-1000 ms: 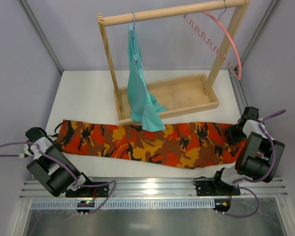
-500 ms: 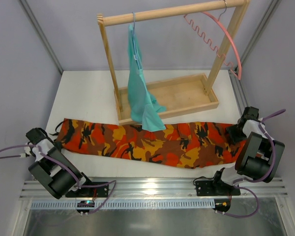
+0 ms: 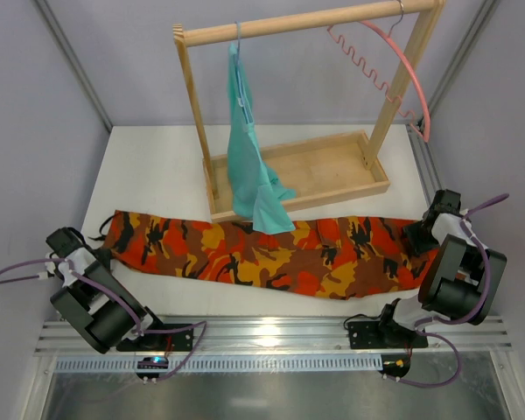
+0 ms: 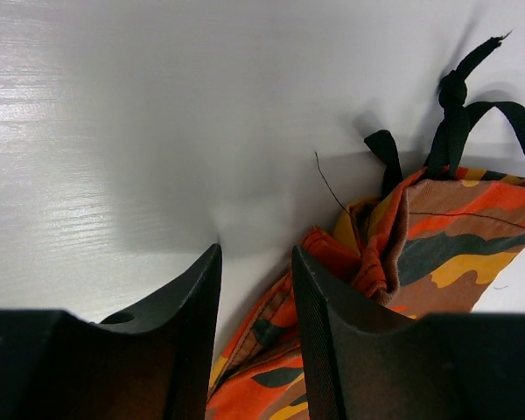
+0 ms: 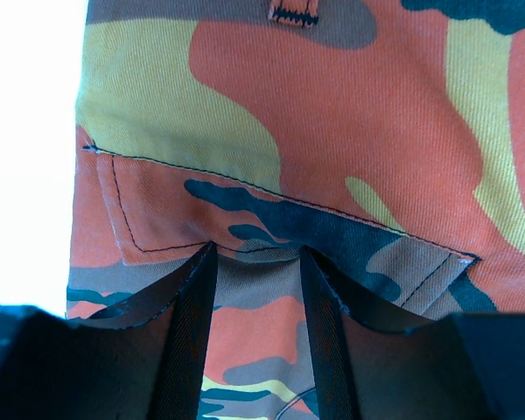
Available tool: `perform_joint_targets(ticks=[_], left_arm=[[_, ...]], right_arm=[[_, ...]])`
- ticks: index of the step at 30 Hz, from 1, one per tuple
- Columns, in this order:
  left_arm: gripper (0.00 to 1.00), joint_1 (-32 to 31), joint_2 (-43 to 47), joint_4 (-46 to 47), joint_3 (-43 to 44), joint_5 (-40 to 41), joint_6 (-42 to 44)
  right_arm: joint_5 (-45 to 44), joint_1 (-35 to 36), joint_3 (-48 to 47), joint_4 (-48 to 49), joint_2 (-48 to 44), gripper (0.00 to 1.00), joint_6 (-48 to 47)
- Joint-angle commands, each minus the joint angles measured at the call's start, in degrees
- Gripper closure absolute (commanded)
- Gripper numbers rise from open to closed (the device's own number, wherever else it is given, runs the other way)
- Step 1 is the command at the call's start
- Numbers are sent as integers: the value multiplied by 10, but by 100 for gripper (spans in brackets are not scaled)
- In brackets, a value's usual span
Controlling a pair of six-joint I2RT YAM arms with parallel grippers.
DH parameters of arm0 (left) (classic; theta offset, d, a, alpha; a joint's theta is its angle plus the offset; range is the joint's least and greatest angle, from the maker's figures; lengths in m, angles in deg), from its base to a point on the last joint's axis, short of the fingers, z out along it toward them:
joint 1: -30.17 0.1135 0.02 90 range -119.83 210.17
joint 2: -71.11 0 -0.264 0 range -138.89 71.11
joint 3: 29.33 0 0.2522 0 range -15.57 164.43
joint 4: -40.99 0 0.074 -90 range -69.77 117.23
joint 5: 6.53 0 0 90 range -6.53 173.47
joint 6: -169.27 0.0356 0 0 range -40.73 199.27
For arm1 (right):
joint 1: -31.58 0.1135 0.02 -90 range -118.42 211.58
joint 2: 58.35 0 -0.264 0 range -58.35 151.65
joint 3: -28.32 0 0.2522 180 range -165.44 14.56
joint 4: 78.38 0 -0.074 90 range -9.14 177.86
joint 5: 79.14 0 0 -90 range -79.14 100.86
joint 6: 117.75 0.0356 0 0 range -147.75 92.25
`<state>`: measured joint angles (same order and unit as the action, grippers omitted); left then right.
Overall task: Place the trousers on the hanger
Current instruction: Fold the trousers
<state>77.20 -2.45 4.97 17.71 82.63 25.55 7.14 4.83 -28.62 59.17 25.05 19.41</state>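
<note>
Left tool [image 4: 255, 254] sits with jaws apart at the trousers' [image 3: 262, 254] left end; right tool [image 5: 258, 249] straddles cloth at their right end, and I cannot tell whether it grips. Trousers lie left-to-right on the surface [image 3: 157, 166]; hanger [image 3: 410, 68] hangs beyond, nearer my right arm.

You see the trousers [image 3: 271, 254] in orange, red, yellow, brown and black camouflage, their cords [image 4: 459, 96] black. Behind the trousers: a plain teal garment [image 3: 248, 166], a pale wooden rack [image 3: 306, 24], a salmon-pink hanger [image 3: 409, 68].
</note>
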Motion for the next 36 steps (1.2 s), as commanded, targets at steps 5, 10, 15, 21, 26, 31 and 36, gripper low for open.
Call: perform_joint_targets(ticks=[5,10,15,21,26,31,36], left_arm=[[60,4,25,4,1,-17,-10],[60,4,42,-4,4,-20,-17],[60,4,42,-8,-1,-27,-18],[60,4,47,-16,0,-28,-10],[60,3,79,-32,1,-23,-11],[59,3,85,-24,-10,-33,-17],[60,3,55,-24,-15,-28,-10]], right_arm=[[-44,-9,10,39,31,54,-11],[-44,-8,13,39,27,54,-13],[-40,-8,13,37,22,54,-13],[-37,-8,14,35,18,54,-15],[-34,-8,15,34,15,54,-15],[-29,-8,14,34,17,54,-16],[-30,-8,13,28,12,54,-16]])
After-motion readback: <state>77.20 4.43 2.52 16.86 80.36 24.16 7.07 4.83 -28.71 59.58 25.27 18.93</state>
